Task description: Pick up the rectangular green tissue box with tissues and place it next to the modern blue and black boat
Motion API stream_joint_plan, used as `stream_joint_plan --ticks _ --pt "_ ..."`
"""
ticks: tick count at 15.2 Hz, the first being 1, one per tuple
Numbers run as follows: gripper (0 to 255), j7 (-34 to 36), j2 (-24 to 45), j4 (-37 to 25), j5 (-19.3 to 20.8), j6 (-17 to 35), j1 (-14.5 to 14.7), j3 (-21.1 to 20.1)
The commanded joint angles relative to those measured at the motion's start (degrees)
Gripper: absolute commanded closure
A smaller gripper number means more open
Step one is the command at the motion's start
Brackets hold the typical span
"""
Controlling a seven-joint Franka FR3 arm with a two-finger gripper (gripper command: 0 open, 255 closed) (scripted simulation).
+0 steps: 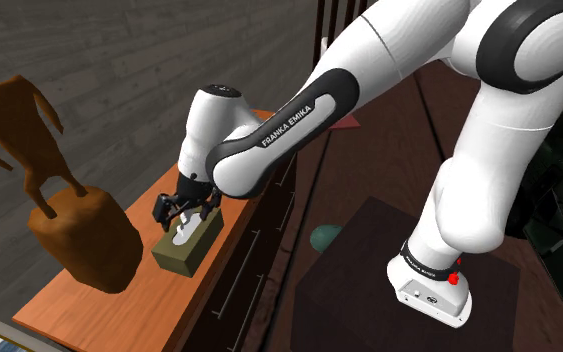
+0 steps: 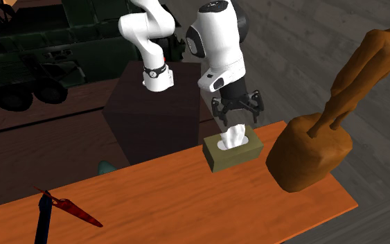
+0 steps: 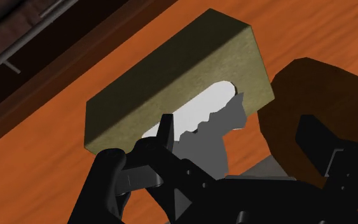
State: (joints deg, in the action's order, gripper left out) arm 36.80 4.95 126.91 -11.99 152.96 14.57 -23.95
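Observation:
An olive-green tissue box (image 1: 184,250) (image 2: 235,152) (image 3: 171,79) lies on the orange wooden top (image 1: 89,310) (image 2: 186,201), with a white tissue (image 2: 233,134) (image 3: 199,114) standing out of its slot. My gripper (image 1: 184,211) (image 2: 236,115) (image 3: 212,149) hangs just above the box, open. Its fingers stand on either side of the tissue and do not clasp it. At the second exterior view's lower left, far along the top from the box, stands a dark blue boat (image 2: 44,216) with a red part.
A large brown wooden statue (image 1: 74,235) (image 2: 311,152) on a rounded base stands close beside the box. The furniture's front has drawers with bar handles (image 1: 237,272). A teal round object (image 1: 324,238) (image 2: 104,166) lies on the floor by my dark stand (image 1: 409,290).

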Motion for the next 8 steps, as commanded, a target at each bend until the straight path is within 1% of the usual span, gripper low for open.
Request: stream_joint_plan --ticks 1,3,8 --pt "0 0.8 1.7 -0.5 1.1 1.2 0.3 0.1" --pt "0 1.7 3.8 -1.0 2.4 2.8 0.8 0.3" --pt "0 1.7 3.8 -1.0 2.4 2.8 0.8 0.3"
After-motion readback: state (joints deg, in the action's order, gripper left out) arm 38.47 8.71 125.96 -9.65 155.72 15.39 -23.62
